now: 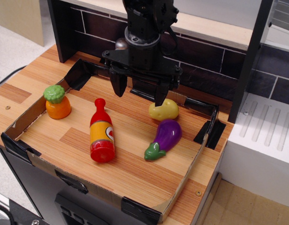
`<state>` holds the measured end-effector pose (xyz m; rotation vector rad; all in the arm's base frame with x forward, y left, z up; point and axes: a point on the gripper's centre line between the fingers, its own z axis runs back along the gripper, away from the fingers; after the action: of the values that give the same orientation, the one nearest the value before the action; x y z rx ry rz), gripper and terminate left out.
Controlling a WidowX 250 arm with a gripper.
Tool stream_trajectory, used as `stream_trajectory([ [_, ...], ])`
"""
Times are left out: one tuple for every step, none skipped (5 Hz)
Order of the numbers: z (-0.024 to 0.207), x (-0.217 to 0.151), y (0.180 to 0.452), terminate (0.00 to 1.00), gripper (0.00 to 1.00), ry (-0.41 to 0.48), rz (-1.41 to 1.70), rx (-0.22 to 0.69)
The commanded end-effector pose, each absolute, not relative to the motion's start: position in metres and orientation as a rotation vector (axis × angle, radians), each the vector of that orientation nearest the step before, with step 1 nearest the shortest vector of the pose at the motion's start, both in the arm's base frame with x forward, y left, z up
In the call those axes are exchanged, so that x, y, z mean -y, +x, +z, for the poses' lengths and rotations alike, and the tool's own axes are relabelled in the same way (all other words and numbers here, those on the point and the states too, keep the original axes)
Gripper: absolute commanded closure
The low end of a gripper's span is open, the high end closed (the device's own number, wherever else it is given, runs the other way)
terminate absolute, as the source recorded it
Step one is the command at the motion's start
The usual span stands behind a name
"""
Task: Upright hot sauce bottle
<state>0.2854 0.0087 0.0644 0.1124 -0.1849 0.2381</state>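
Note:
The hot sauce bottle point(101, 132) is glossy red with a yellow-orange label. It lies on its side on the wooden tray floor, cap pointing away and base toward the front. My gripper point(139, 96) hangs above the back of the tray, behind and to the right of the bottle. Its two dark fingers point(118, 84) are spread wide and hold nothing.
An orange carrot-like toy with a green top point(57, 103) stands at the left wall. A yellow toy point(164, 110) and a purple eggplant point(164, 138) lie right of the bottle. Low cardboard walls point(189, 171) with black tape ring the tray. A dark tiled backsplash point(205, 61) rises behind.

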Motion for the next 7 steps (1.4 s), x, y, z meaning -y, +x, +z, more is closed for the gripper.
stream_trajectory([
  [0.064,-0.009,0.285,0.0,0.0,0.112,0.238,0.185],
  [0.076,-0.037,0.288,0.0,0.0,0.093,0.308,0.167],
  [0.066,-0.059,0.293,0.0,0.0,0.107,0.349,0.155],
  [0.055,-0.079,0.29,0.0,0.0,0.094,0.377,0.178],
  [0.038,-0.083,0.287,0.0,0.0,0.098,0.385,0.164],
  [0.031,-0.083,0.284,0.0,0.0,0.092,0.396,0.172],
  [0.02,-0.084,0.279,0.0,0.0,0.072,0.422,0.146],
])
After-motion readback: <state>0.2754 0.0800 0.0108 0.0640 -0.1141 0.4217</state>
